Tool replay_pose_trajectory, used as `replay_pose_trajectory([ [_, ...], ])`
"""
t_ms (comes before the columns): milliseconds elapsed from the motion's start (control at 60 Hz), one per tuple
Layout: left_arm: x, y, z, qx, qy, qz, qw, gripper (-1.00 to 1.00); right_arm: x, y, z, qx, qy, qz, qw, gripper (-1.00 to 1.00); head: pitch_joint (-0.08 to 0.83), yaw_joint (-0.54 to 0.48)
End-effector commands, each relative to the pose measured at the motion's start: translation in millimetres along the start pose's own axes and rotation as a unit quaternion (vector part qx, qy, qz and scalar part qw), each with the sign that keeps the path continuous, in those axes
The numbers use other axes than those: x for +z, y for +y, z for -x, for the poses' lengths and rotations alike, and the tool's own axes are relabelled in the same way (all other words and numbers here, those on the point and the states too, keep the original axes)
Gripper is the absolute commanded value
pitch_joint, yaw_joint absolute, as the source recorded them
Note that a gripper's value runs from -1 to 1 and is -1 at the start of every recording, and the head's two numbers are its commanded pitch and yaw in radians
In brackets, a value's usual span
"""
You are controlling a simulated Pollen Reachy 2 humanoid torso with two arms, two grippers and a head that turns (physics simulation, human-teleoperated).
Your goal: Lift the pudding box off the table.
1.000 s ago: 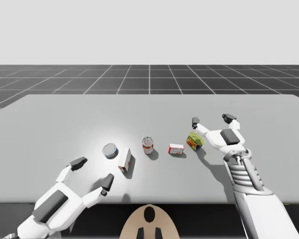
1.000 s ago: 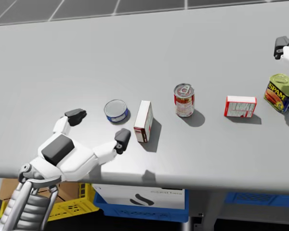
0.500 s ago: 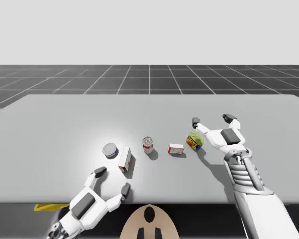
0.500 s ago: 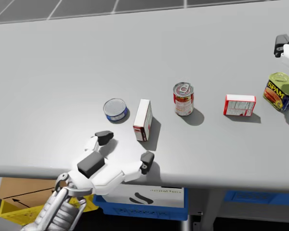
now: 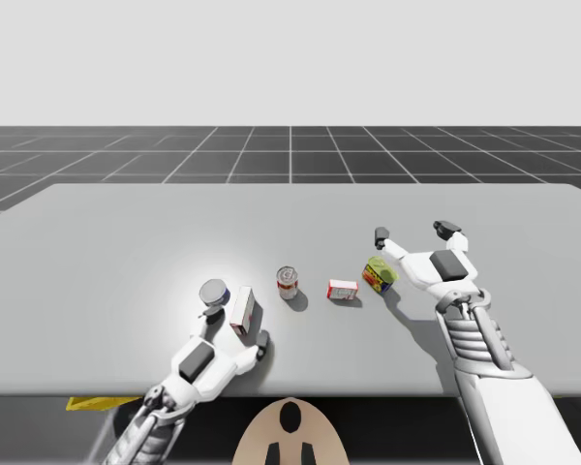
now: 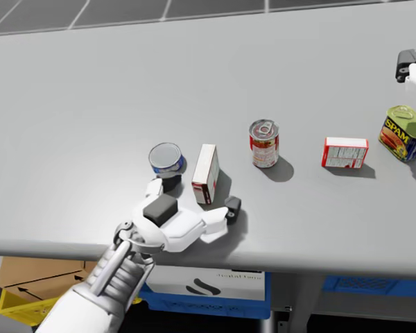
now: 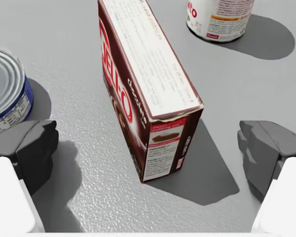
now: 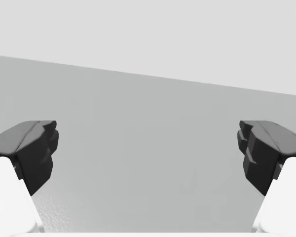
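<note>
- Two arms show in the high view: my left gripper (image 5: 237, 327) sits by the near edge of the table (image 5: 126, 232), spread around the near end of the pudding box (image 5: 242, 310). My right gripper (image 5: 412, 232) hangs released, far right.
- Head view: the box stands on its narrow side just right of the blue can (image 6: 166, 158), so the left finger should stay off that can.
- Left wrist view: the box sits between parted fingers (image 7: 34, 148), touching neither and slightly skewed. I would square the wrist, advance, then pinch its broad faces.
- Right wrist view: fingers apart, gripping nothing.
</note>
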Motion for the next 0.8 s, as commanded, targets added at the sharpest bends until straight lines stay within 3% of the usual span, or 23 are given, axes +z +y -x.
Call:
replay_pose_trajectory([
  [17,-19,-15.6,-13,0.027,-0.011,-0.007,1.000,-1.00,0,-0.3,0,-0.001,0.000,0.001,1.0000,-1.00,0.732,0.18],
  [117,-26,-18.3,-19,0.023,-0.009,-0.012,1.000,-1.00,0,-0.5,0,-0.001,0.000,0.001,1.0000,-1.00,0.731,0.18],
  [383,-35,-19.4,-19,0.036,0.011,-0.023,0.999,-1.00,0,-1.0,-1,-0.002,-0.001,0.001,1.0000,-1.00,0.730,0.18],
  [433,-34,-20.8,-17,0.034,0.015,-0.026,0.999,-0.91,-1,-1.0,-1,-0.002,-0.001,0.001,1.0000,-1.00,0.731,0.18],
  [450,-34,-21.1,-17,0.034,0.015,-0.026,0.999,-0.70,-1,-1.0,-1,-0.002,-0.001,0.001,1.0000,-1.00,0.731,0.18],
  [467,-33,-21.6,-16,0.035,0.016,-0.027,0.999,0.03,-1,-1.0,-1,-0.002,-0.001,0.001,1.0000,-1.00,0.730,0.18],
  [500,-33,-22.4,-16,0.035,0.016,-0.026,0.999,0.82,-1,-1.1,-1,-0.002,-0.001,0.001,1.0000,-1.00,0.730,0.18],
  [517,-32,-23.3,-16,0.031,0.012,-0.023,0.999,0.93,-1,-1.2,-1,-0.002,-0.001,0.002,1.0000,-1.00,0.730,0.18],
  [650,-28,-26.4,-16,0.017,0.001,-0.020,1.000,1.00,-1,-1.0,-1,-0.002,-0.001,0.002,1.0000,-1.00,0.720,0.18],
  [800,-26,-29.1,-15,0.017,-0.003,-0.014,1.000,1.00,0,-1.8,-1,-0.002,-0.002,0.003,1.0000,-1.00,0.660,0.20],
])
